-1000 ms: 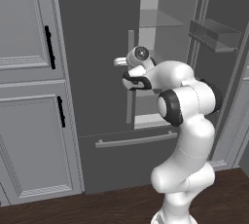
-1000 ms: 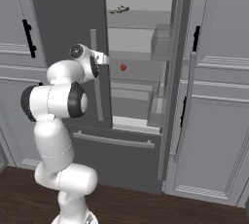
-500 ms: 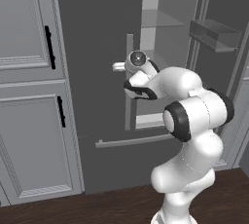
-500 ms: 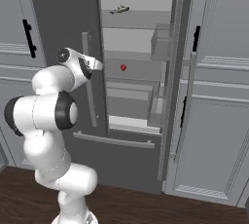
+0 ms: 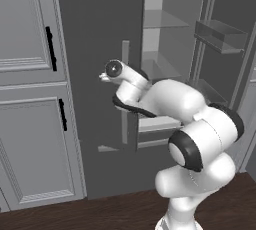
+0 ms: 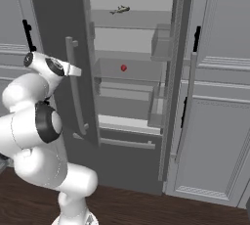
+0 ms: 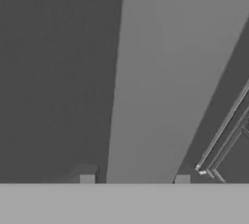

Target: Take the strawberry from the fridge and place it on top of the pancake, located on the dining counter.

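The fridge (image 6: 132,92) stands with its left door (image 5: 95,74) swung partly out and its right door (image 6: 183,72) open. Inside, the strawberry (image 6: 123,67), tiny and red, rests on a middle glass shelf. My gripper (image 5: 106,77) (image 6: 74,70) is shut on the left door's long grey bar handle (image 5: 125,94) (image 6: 74,97). In the hand view that handle (image 7: 155,72) runs up between the two fingertips of my gripper (image 7: 134,179) and fills the gap. The pancake and the dining counter are out of view.
A small grey-green flat item (image 6: 119,10) lies on the fridge's top shelf. Light grey panelled cabinets with black handles (image 5: 30,99) (image 6: 219,111) flank the fridge. Door bins (image 5: 220,34) line the right door. Dark wood floor (image 6: 146,209) lies below.
The left fridge door has swung further open, pulled by its handle. My hand and elbow moved left and back toward the base with it. The jaws closed onto the bar.
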You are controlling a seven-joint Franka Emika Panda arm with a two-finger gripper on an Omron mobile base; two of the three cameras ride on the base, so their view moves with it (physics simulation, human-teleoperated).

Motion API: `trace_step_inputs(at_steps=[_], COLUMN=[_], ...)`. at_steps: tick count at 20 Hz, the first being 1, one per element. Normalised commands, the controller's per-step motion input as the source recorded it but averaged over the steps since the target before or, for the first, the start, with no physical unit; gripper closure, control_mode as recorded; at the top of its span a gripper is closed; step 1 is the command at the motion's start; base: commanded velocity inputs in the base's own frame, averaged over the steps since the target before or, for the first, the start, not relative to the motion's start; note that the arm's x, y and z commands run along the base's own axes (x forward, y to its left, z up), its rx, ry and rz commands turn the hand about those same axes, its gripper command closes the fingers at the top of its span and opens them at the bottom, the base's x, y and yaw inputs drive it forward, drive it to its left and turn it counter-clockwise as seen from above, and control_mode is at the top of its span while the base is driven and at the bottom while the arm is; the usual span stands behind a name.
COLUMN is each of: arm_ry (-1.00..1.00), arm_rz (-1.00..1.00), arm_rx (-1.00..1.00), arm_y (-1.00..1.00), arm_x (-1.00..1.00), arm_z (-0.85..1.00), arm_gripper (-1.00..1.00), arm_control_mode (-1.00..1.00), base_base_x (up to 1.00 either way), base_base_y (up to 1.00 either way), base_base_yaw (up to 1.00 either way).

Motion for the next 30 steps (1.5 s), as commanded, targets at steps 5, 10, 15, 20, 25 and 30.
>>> trace_step_inputs(at_steps=[5,10,15,20,25,30], arm_ry=[0.02,0.0,0.0,0.0,-0.15,-0.23], arm_rz=[-0.3,-0.27,-0.13,-0.09,-0.12,-0.14], arm_rx=[-0.08,-0.08,-0.07,-0.04,-0.03,0.0], arm_y=[0.89,1.0,0.65,0.03,0.08,0.04], arm_x=[-0.63,-0.42,-0.12,-0.02,0.02,0.0], arm_z=[-0.18,-0.2,-0.03,-0.14,-0.26,-0.2], arm_gripper=[1.0,1.0,-1.0,-1.0,-1.0,-1.0], arm_control_mode=[-1.0,-1.0,-1.0,-1.0,-1.0,-1.0], base_base_x=[0.0,0.0,0.0,0.0,0.0,0.0], base_base_y=[0.0,0.0,0.0,0.0,0.0,0.0], base_base_yaw=[0.0,0.0,0.0,0.0,0.0,0.0])
